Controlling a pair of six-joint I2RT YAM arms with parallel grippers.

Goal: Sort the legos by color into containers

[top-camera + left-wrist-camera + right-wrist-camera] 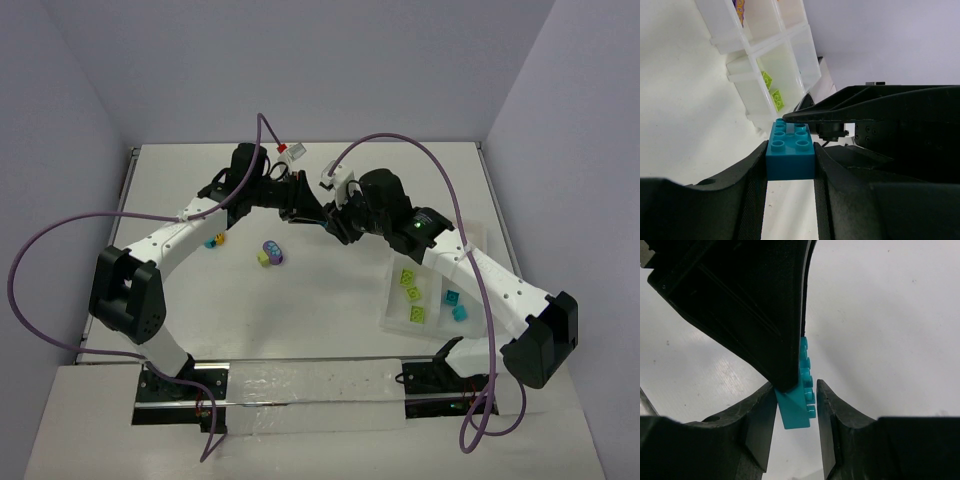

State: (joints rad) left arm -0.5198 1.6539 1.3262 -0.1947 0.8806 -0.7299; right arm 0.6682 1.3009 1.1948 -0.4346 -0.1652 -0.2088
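Midway: left pincer [790, 162] pinches one teal brick, right pincer [796, 396] around it, not yet closed.
Beside right pincer, tray [398, 322] holds greens [412, 293], teals [455, 303]; loose pairs [270, 252] remain near left.

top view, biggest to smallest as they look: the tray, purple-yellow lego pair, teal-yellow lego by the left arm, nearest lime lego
1. tray
2. purple-yellow lego pair
3. teal-yellow lego and nearest lime lego: these look about alike, too close to rank
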